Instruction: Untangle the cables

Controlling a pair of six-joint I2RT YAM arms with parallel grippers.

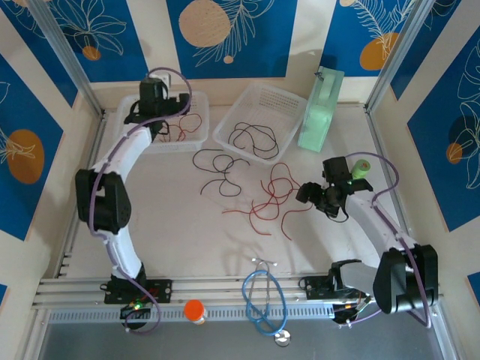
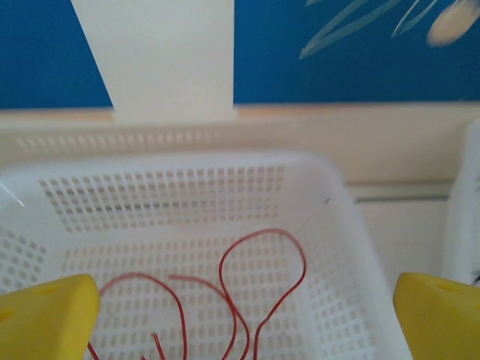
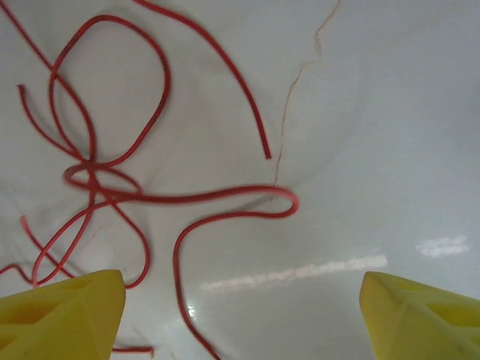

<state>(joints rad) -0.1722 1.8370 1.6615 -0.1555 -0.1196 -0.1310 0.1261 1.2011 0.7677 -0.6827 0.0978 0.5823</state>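
Red cables point(image 3: 210, 197) loose on white table point(image 3: 375, 135)

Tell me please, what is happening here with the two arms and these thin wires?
Two robot arms are sorting out thin cables. The left gripper hangs open over the left white basket, which holds some red cables. The right gripper is open just above the red tangle on the table, gripping nothing. Loose black cables lie beside it, and a black cable lies in the middle basket.
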